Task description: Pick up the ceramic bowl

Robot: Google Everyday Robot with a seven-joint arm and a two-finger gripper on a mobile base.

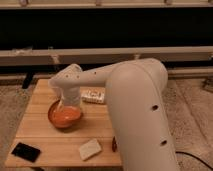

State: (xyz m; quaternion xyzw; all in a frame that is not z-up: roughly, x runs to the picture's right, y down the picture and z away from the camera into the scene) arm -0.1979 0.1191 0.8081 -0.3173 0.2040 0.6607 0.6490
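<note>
Camera view shows you the bowl (64,116) sitting upright on the left half of the table (40,95), orange-red inside with a darker rim, its base flat on the wood. Right over it hangs the gripper (70,102), reaching down from the wrist so that its tip sits above the bowl's far side; whether it touches the glaze you cannot tell from this angle. Its fingers stand spread wide and grasp nothing, and the bowl shows no sign of being lifted. By my reading you are at the end of the approach, lined up for the grasp and not yet into it. The next move, I judge, calls for a short descent that puts one finger inside the rim and one outside, then a firm close on the wall before any lift. The glaze looks slick and the wall shallow, so a pinch set too high could slip off, and a sideways push would slide the bowl across the wood. Lift straight up once you hold it. Behind the bowl, just beside the wrist, lies a packet (94,96), near enough to mind if you shift right. The arm (137,100) fills the right of the view and hides that part of the table. Near the front edge lie a black slab (26,151) and a pale block (90,149), both well apart from the bowl.
</note>
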